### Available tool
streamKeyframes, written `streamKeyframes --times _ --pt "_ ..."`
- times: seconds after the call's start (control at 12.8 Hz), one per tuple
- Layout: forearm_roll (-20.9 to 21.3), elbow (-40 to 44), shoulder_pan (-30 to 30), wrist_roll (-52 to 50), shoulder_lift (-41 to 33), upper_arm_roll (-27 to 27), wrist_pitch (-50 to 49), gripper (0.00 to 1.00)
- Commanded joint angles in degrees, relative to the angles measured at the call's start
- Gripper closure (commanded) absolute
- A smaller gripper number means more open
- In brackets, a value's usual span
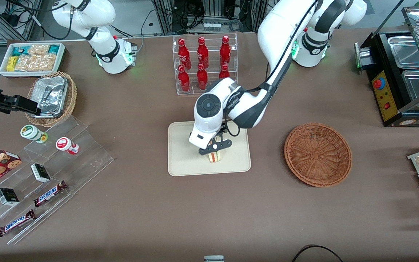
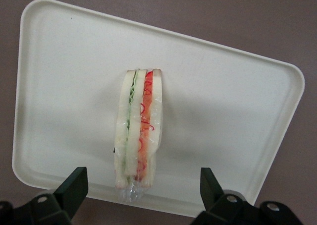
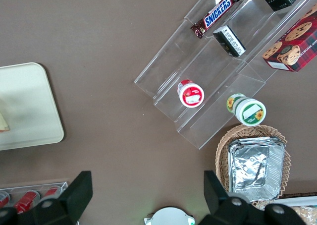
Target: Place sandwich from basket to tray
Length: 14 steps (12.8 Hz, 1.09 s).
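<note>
The sandwich, a wrapped wedge with green, white and red layers, lies on the cream tray. The open gripper hangs just above it. The brown wicker basket stands well apart, toward the working arm's end.

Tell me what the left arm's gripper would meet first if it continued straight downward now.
Probably the clear-wrapped triangular sandwich on the cream rectangular tray; the open left gripper hangs directly over it.

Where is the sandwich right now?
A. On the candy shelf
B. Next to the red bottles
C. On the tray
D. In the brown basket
C. The sandwich stands on its edge on the tray, with the open end effector just above it, fingers apart on either side; the basket holds nothing.
</note>
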<state>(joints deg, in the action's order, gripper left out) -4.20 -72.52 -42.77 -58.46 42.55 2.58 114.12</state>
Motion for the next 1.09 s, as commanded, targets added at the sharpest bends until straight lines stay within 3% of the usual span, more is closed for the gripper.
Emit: streamKeyframes --times 0.0,0.31,0.62,1.02 --pt "0.2 -0.5 1.8 8.1 -3.4 -0.6 -4.1 0.00" --pt "0.3 -1.2 7.2 11.8 -10.8 -3.1 -11.4 0.00" --pt "0.0 -2.7 14.5 24.3 -15.2 -3.1 -17.2 0.00" --pt "-1.1 -10.8 24.7 42.9 -23.5 -3.1 -21.1 0.00"
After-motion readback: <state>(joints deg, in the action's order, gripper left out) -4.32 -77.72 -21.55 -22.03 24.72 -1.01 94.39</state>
